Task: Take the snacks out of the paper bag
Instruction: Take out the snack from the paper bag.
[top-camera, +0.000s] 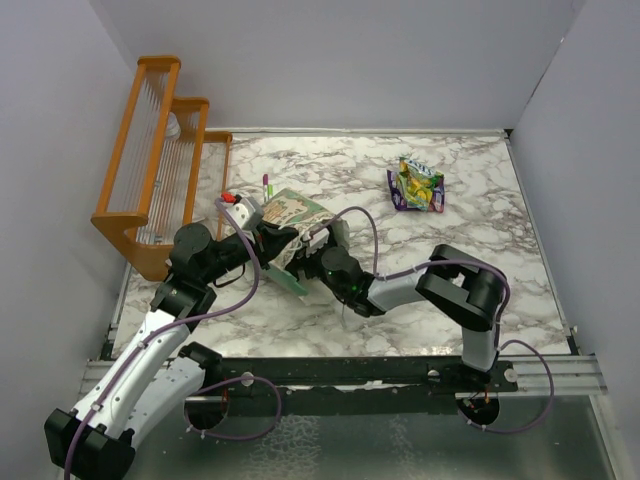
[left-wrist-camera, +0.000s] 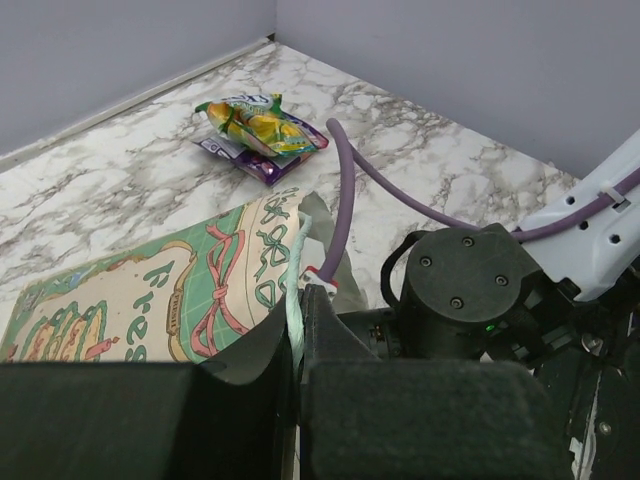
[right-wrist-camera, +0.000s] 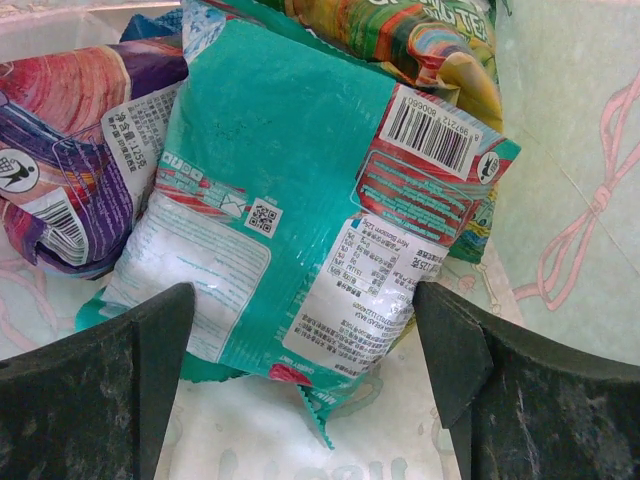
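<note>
One paper bag lying, mouth nearward | left pincer clamping cord handle | right pincer apart

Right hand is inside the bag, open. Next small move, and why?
Probably ease the right hand forward and close on the teal packet: it lies between the open fingers, ungripped, while the left hand pinches the cord handle of the paper bag.

Inside the paper bag: glossy, crinkled foil on the teal packet and the purple packet. Matt printed paper on the bag itself, smooth, creased at the mouth. Dull black plastic, scuffed grey, on the fingers of the right gripper within it. Under the bag, smooth marble-look table with slight sheen. Left of the bag, orange rack, probably varnished wood.
</note>
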